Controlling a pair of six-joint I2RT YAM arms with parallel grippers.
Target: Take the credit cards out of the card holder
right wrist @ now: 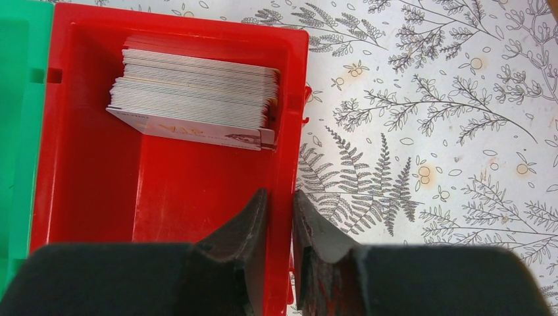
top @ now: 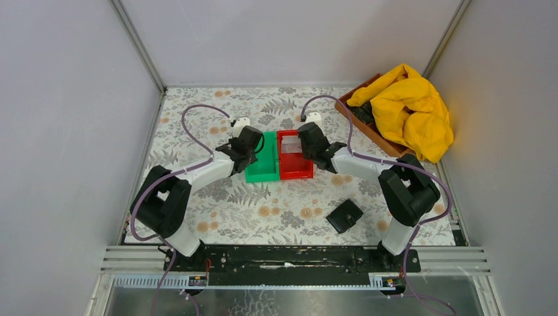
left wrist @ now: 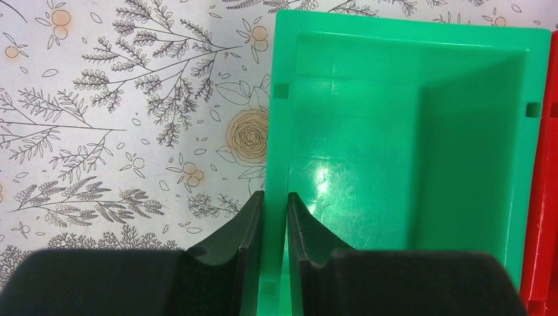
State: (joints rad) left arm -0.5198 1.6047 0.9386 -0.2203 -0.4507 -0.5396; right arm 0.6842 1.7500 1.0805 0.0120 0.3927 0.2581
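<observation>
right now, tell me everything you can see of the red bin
The red bin is an open-topped rectangular box of glossy red plastic, upright on the floral table. A stack of cards lies at one end; the rest of its floor is bare. It sits against the green bin, and the jaws of the right gripper grip the wall away from that bin.

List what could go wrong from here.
The right gripper pinches the wall of the red bin; a tug could topple the stacked credit cards.
The left gripper pinches the green bin, which abuts the red one: moving either may drag both.
The card holder lies near the right arm and could be swept.
</observation>
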